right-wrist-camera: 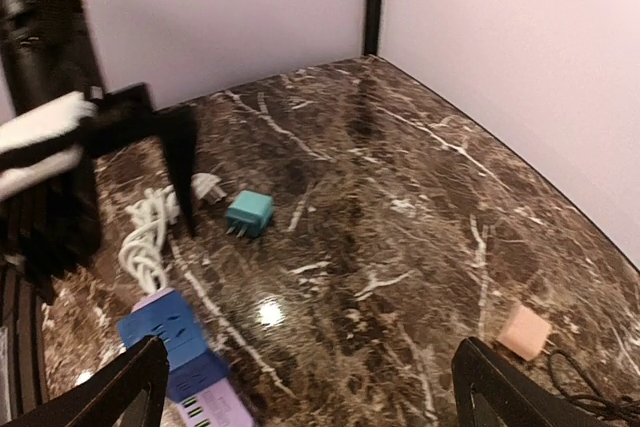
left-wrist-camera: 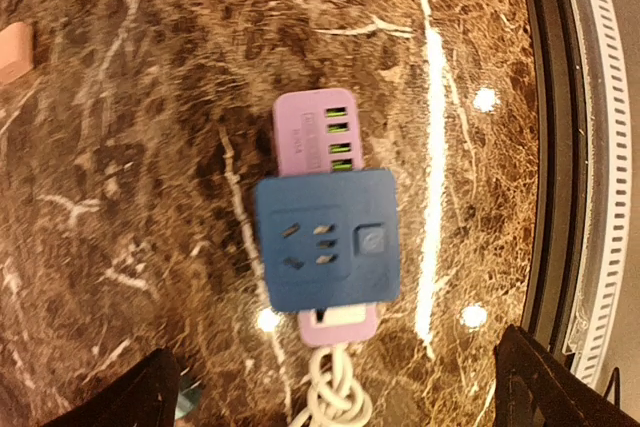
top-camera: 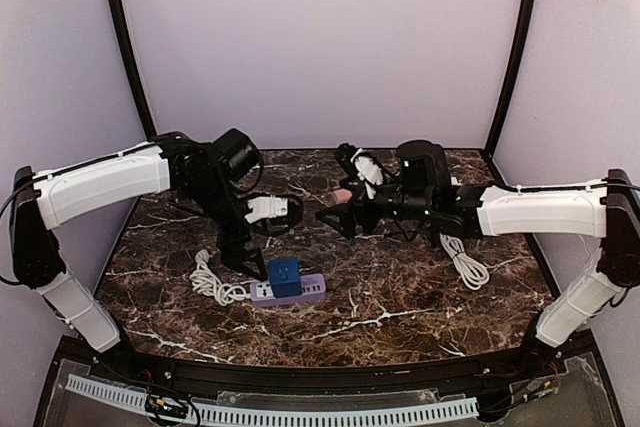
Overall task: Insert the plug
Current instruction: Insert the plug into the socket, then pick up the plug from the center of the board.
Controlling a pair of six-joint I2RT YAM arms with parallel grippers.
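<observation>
Plug (left-wrist-camera: 325,237), the blue cube, sat pressed onto the purple power strip (left-wrist-camera: 315,122), so the left gripper (left-wrist-camera: 335,367) hung above it, jaws spread wide and empty (job apparently done); the right gripper (right-wrist-camera: 310,377) gaped too, idle, well apart.

My jaws stand wide apart, one black fingertip (right-wrist-camera: 120,387) in each lower corner, nothing between them. Beyond lies the dark, white-veined marble table (right-wrist-camera: 400,247). A small teal plug (right-wrist-camera: 249,213) rests near a coiled white cable (right-wrist-camera: 145,242). At lower left, a blue cube adapter (right-wrist-camera: 160,332) sits on a purple power strip (right-wrist-camera: 215,409). A peach block (right-wrist-camera: 523,330) lies well apart, at right.
</observation>
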